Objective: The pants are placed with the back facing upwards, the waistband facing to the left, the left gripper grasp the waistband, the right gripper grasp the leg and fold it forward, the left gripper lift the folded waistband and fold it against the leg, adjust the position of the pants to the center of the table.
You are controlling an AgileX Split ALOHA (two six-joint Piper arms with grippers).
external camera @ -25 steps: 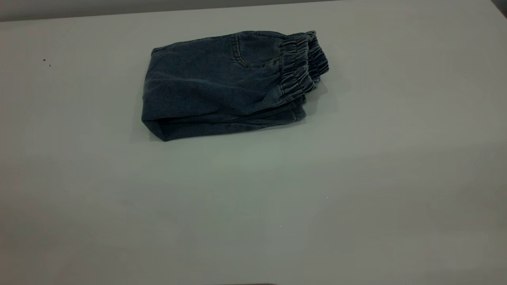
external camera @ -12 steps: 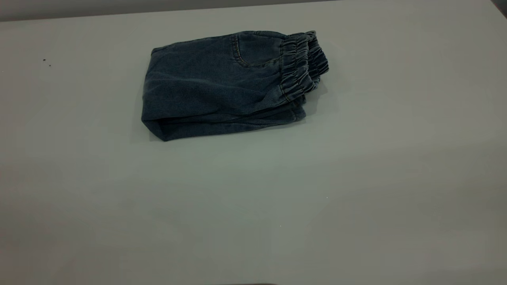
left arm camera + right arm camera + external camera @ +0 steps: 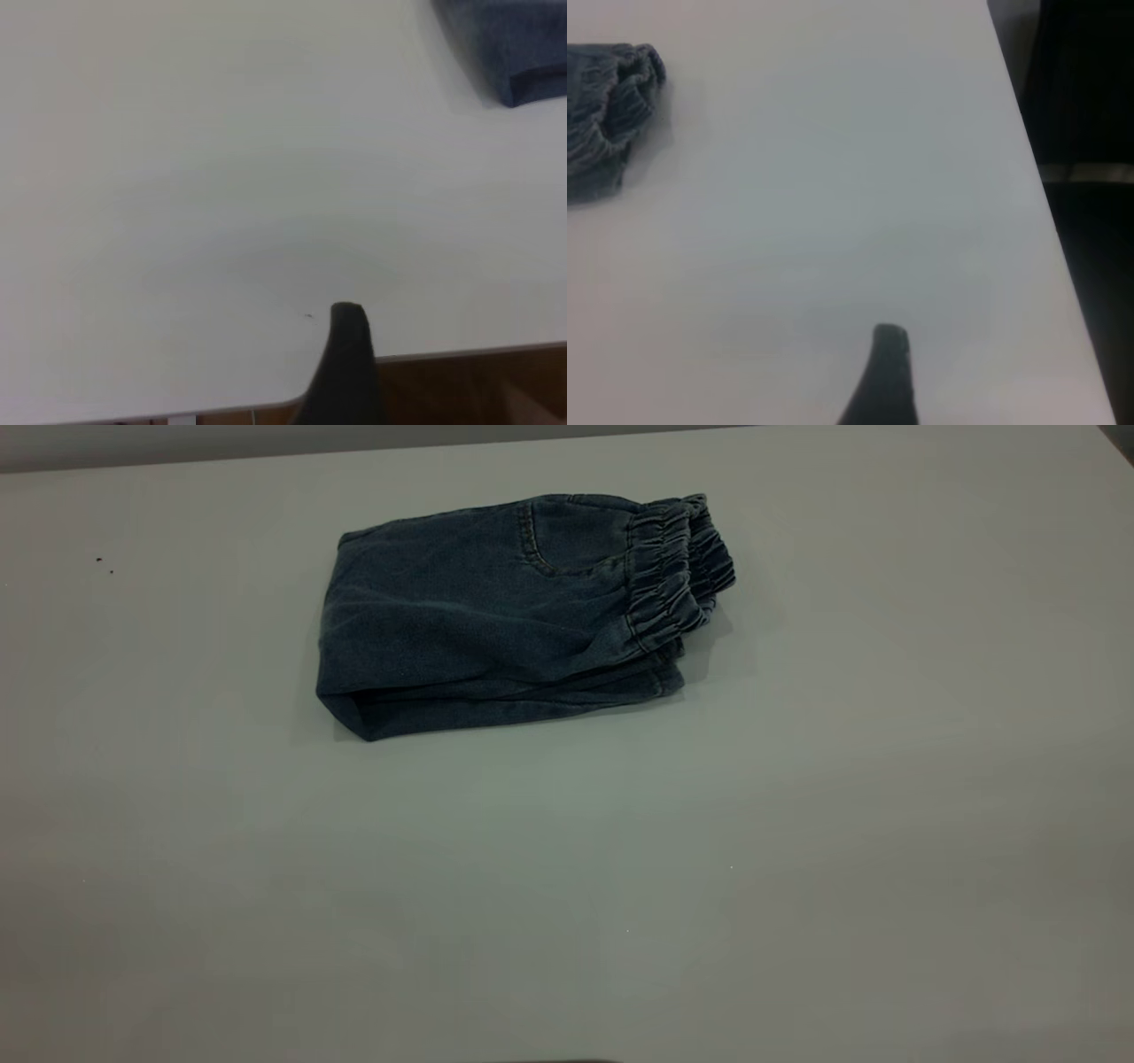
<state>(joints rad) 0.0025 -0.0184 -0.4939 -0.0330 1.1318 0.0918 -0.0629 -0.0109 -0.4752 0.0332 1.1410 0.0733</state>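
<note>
The pants (image 3: 496,611) lie folded in a compact blue denim bundle on the white table (image 3: 567,886), toward its far side. The gathered waistband (image 3: 678,576) is on top at the bundle's right end, and a back pocket (image 3: 576,536) shows beside it. A leg layer (image 3: 532,700) peeks out underneath along the near edge. Neither arm appears in the exterior view. In the left wrist view, my left gripper (image 3: 345,363) hovers by a table edge, with a corner of the pants (image 3: 518,49) far off. My right gripper (image 3: 884,376) is over bare table, well away from the waistband (image 3: 607,111).
The table edge (image 3: 443,354) runs close by the left gripper, with brown floor beyond it. Another edge (image 3: 1028,177) borders a dark drop near the right gripper. Two tiny dark specks (image 3: 102,562) mark the table's far left.
</note>
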